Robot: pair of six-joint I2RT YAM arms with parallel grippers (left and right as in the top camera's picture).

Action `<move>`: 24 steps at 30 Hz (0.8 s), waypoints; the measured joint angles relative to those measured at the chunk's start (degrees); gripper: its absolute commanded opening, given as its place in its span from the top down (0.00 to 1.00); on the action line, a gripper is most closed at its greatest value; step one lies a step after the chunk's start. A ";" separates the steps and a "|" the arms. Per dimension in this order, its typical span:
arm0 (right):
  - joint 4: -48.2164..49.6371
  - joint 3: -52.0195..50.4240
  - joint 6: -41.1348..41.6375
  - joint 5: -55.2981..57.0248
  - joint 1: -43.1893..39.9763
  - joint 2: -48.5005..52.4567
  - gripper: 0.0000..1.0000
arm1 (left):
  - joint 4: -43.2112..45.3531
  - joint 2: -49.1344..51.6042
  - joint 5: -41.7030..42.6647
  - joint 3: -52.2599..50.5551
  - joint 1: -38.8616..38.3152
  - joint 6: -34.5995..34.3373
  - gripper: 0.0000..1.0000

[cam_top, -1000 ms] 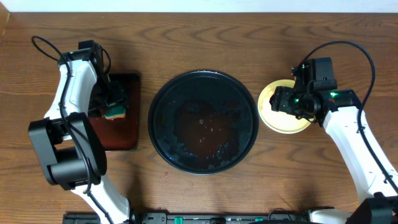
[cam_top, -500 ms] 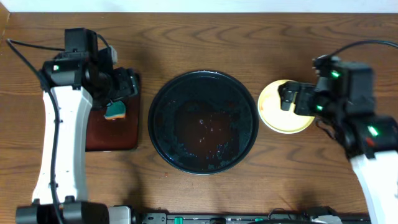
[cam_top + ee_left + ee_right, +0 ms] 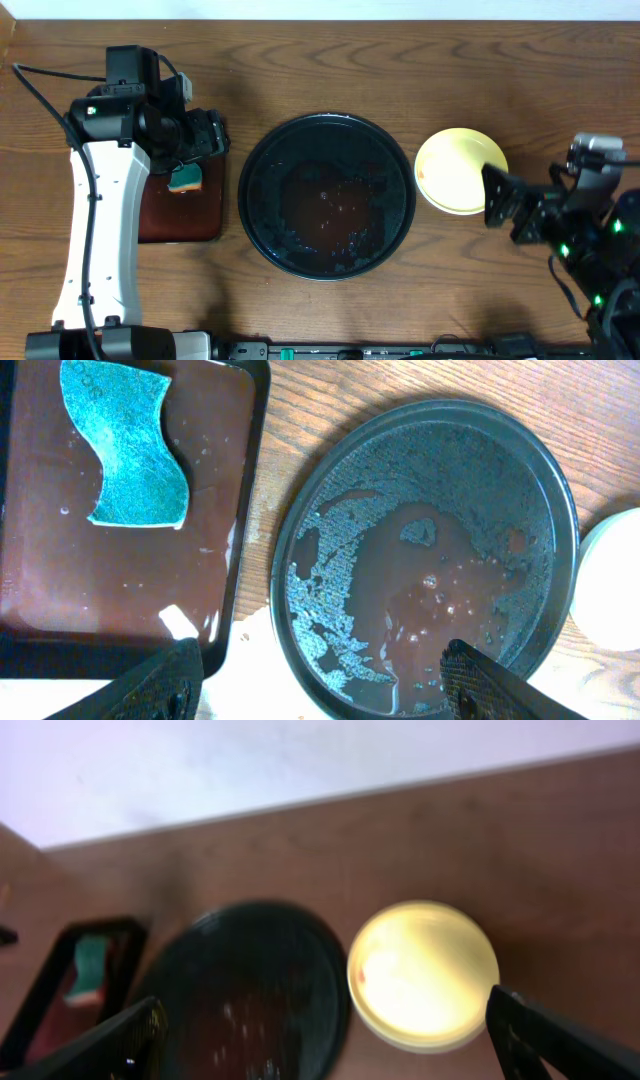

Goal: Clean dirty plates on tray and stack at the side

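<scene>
The large round black tray (image 3: 262,150) sits mid-table and holds only a film of reddish-brown water; it also shows in the left wrist view (image 3: 545,470) and the right wrist view (image 3: 240,990). A yellow plate (image 3: 460,170) lies on the table just right of the tray, also in the right wrist view (image 3: 425,975). Its pale edge shows in the left wrist view (image 3: 612,580). No mint-blue plate shows on its own. My left gripper (image 3: 205,135) (image 3: 320,690) is open and empty above the rectangular tray's right edge. My right gripper (image 3: 505,205) (image 3: 325,1045) is open and empty, off the plate's front right.
A small rectangular black tray (image 3: 205,225) (image 3: 120,590) left of the round tray holds brownish water and a teal sponge (image 3: 185,180) (image 3: 130,445). Bare wood table lies between the trays and around the plate. A white wall runs along the far edge.
My right gripper has drawn back from over the yellow plate toward the front right, leaving the plate on the table. My left arm rose from the sponge earlier and has since held still.
</scene>
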 measured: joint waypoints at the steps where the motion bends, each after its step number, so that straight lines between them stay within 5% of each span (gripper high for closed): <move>1: -1.42 -0.02 -0.02 0.17 0.00 -0.31 0.01 | 0.00 0.00 -0.02 0.00 0.00 0.00 0.23; 7: -3.80 -0.17 -0.39 4.52 0.00 -0.52 0.01 | 0.00 0.00 -0.02 0.00 0.00 0.00 0.23; 12: 4.90 -5.35 -1.46 8.61 -0.22 -1.29 0.01 | 0.00 0.00 -0.02 0.00 0.00 0.00 0.23; 24: 41.55 -46.82 -5.05 10.27 -0.50 -24.26 0.01 | -0.07 0.00 0.00 0.00 0.00 0.00 0.23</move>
